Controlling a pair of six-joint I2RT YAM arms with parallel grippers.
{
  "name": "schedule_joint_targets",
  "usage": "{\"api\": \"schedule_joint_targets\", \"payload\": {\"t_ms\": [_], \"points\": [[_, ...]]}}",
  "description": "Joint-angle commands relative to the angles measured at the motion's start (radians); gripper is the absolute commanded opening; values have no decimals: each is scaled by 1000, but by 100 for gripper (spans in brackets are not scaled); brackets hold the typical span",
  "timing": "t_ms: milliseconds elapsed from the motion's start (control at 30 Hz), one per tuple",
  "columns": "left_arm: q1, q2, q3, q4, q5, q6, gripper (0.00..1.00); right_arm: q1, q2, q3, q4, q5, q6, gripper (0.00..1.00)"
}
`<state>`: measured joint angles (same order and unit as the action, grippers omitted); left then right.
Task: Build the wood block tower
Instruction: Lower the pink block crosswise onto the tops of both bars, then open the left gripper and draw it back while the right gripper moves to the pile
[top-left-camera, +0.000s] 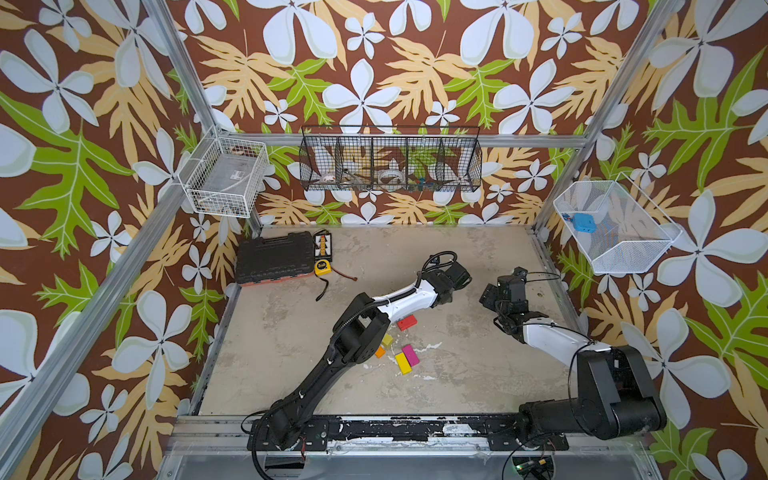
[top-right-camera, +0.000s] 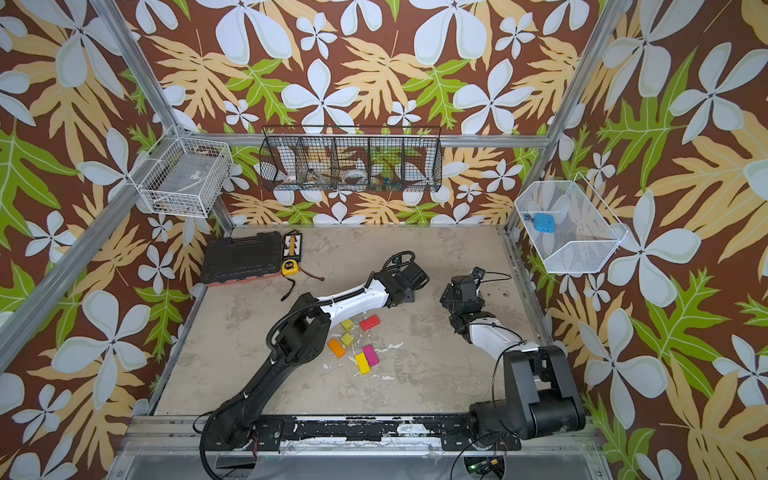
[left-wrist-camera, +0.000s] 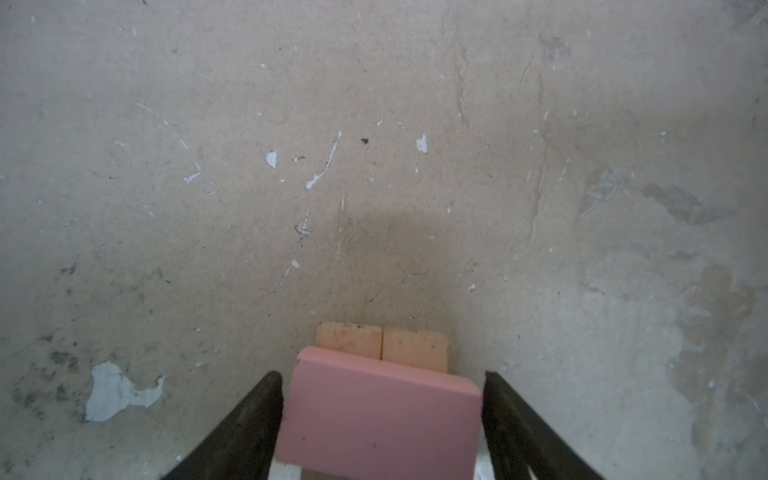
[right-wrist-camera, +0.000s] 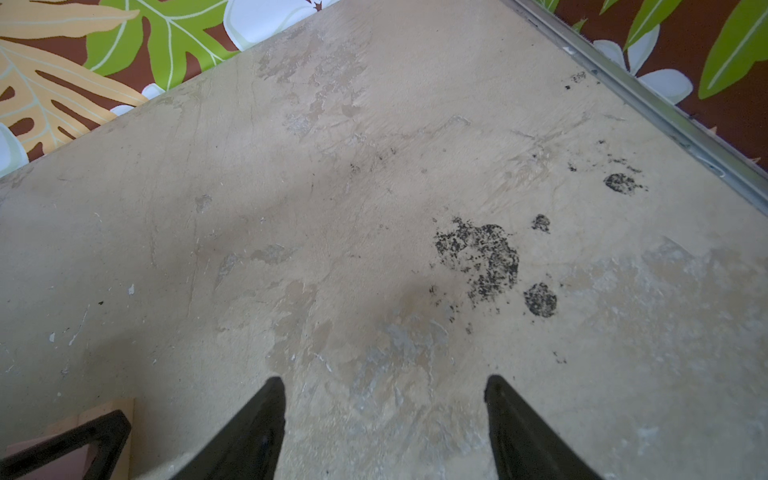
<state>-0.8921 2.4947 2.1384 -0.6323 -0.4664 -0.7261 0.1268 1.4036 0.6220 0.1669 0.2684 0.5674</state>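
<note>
Wrist view down onto a scuffed beige table (left-wrist-camera: 166, 166). A pink block (left-wrist-camera: 380, 415) lies flat across two tan planks (left-wrist-camera: 411, 347), which sit side by side, touching, with their ends showing past the pink block's far edge. The left gripper (left-wrist-camera: 381, 374) straddles the pink block, with one black finger against or just beside each short end. The jaws are opening, not pressing it. The right gripper (right-wrist-camera: 384, 382) hangs near the pink block on its right side, jaws spread wide over bare table with nothing between them. A corner of the pink block and a plank shows at the edge of the right wrist view. In both top views the left gripper hides the pink block. The loose blocks lie nearer the arm bases than the pink block: a red block (top-right-camera: 370, 322), two yellow-green cubes (top-right-camera: 347, 324), an orange block (top-right-camera: 336, 347), and a yellow block (top-right-camera: 362, 363) touching a magenta block (top-right-camera: 370, 355).
</note>
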Motion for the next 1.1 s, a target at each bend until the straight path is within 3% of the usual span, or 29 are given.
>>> {"api": "schedule_joint_targets", "payload": {"t_ms": [0, 267, 433, 700, 867, 933, 1067], "points": [[2, -2, 8, -7, 0, -4, 85, 2, 2, 6, -4, 17, -9, 76], [2, -23, -1, -5, 10, 4, 94, 4, 3, 6, -3, 22, -9, 76], [-12, -170, -128, 46, 8, 31, 95, 7, 4, 8, -4, 26, -9, 76], [-88, -676, -606, 213, -150, -6, 100, 12, 2, 9, -9, 37, -10, 76], [-86, -1026, -977, 291, -229, -63, 100, 13, -32, -20, 13, 34, -10, 80], [-62, -1177, -1112, 295, -261, -65, 100, 13, -55, -38, 24, 32, -10, 81], [81, -1513, -1384, 337, -258, 15, 100, 17, -125, -69, 19, -10, -22, 85]]}}
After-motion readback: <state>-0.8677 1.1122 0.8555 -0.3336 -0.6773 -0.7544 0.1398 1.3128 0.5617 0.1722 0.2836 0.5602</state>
